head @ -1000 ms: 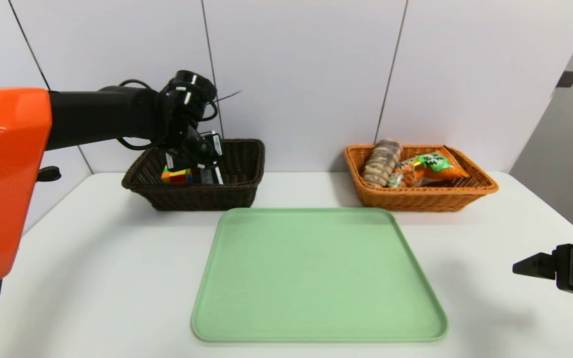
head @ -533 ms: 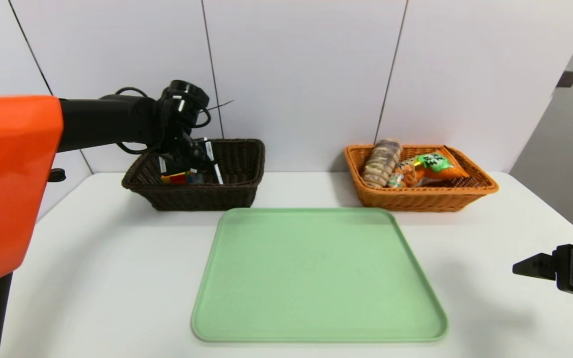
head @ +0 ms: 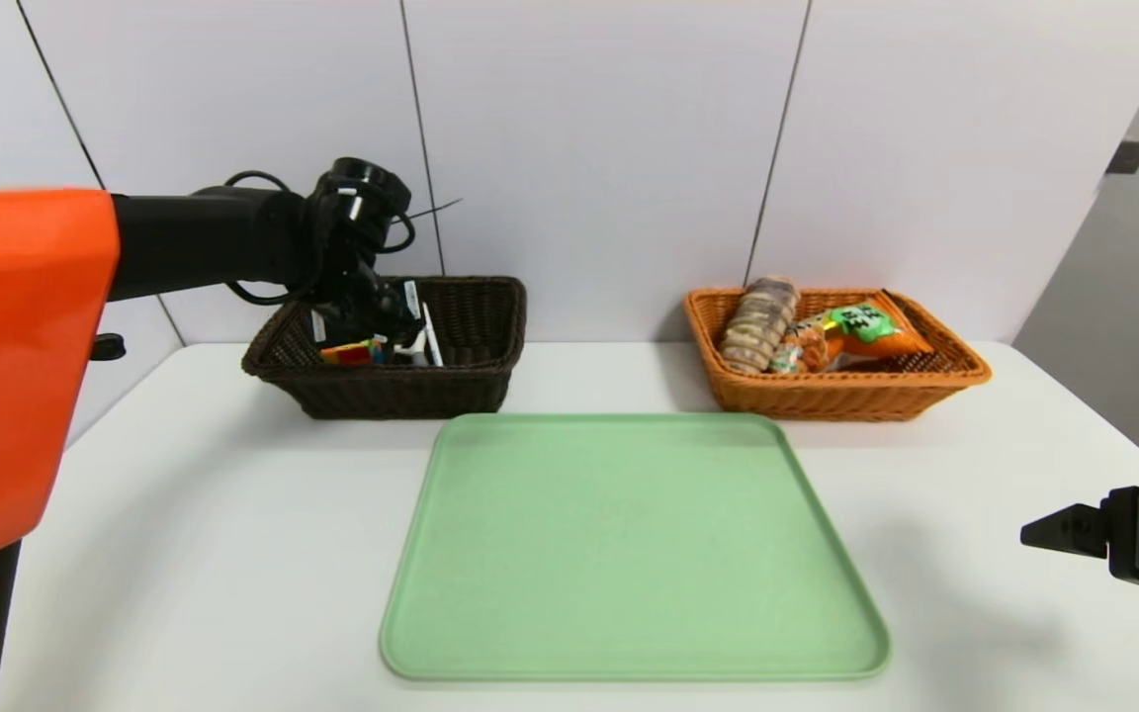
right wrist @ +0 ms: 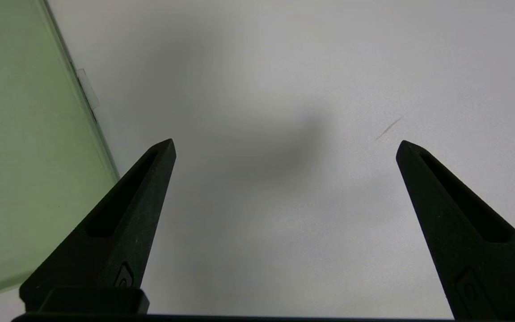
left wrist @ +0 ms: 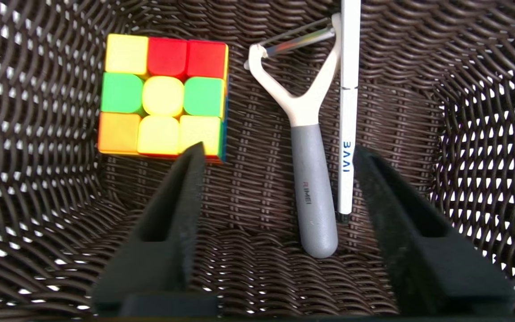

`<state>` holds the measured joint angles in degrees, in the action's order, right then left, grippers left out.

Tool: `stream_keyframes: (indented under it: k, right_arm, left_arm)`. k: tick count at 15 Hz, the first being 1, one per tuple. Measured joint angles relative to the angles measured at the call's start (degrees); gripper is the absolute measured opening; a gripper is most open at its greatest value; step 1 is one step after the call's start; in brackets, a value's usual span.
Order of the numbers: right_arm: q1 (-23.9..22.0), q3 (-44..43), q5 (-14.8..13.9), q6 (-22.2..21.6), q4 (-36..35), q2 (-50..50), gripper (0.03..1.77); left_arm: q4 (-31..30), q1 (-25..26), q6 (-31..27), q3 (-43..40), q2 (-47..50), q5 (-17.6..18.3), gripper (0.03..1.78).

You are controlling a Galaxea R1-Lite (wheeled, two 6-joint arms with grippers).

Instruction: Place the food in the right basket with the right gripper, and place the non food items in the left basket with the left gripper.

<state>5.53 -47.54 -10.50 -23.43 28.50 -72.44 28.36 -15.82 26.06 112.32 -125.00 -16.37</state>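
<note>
My left gripper (head: 387, 321) hangs inside the dark brown left basket (head: 476, 381), open and holding nothing (left wrist: 279, 150). On the basket floor (left wrist: 38, 201) lie the multicoloured puzzle cube (left wrist: 162, 96), the white peeler with its grey handle (left wrist: 311, 179) and the slim white pen (left wrist: 348, 112). The pen lies alongside the peeler, just inside one fingertip. The orange-tan right basket (head: 827, 400) holds the orange snack bag (head: 856, 334) and the striped bread loaf (head: 759, 321). My right gripper (head: 1054, 529) rests open over the table at the far right (right wrist: 286, 143).
A green tray (head: 629, 554) (right wrist: 16, 134) lies bare in the middle of the white table, its edge close beside the right gripper. Both baskets stand against the back wall. The table's right edge is near the right arm.
The left gripper has sunk lower into the dark basket and opened, letting go of the peeler, which now lies on the basket floor. The right arm has not moved.
</note>
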Motion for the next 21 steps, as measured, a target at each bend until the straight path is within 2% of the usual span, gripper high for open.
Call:
stream_keyframes:
  k: [4,7,10,13,15,18,21]
  right_arm:
    - [-0.05,0.0,-0.02,0.0,-0.01,0.55,1.71]
    - [0.24,-0.17,0.68,1.19,-0.28,1.3,1.71]
    - [3.89,-0.2,1.9,6.7,-5.79,3.3,1.71]
    - [7.86,-0.57,3.12,13.09,-18.2,4.24,1.71]
    - [9.16,-0.9,4.13,19.91,-25.7,4.25,1.71]
    - [9.35,-0.55,3.15,29.25,-27.36,5.3,1.71]
    - [5.53,1.13,1.85,30.98,-27.6,8.74,1.71]
  left_arm:
    - [2.16,-0.54,-1.87,0.0,8.08,0.06,1.41]
    - [10.73,-2.58,-7.74,-2.65,19.69,0.3,1.5]
    - [16.52,-3.91,-13.36,-12.68,34.27,0.65,1.56]
    - [17.94,-4.44,-16.25,-23.45,48.19,0.78,1.61]
    - [18.19,-4.6,-18.52,-31.65,56.81,0.63,1.63]
    - [17.48,-2.52,-20.16,-42.03,66.84,-0.11,1.66]
    - [13.18,4.47,-20.2,-48.49,74.86,-0.41,1.67]
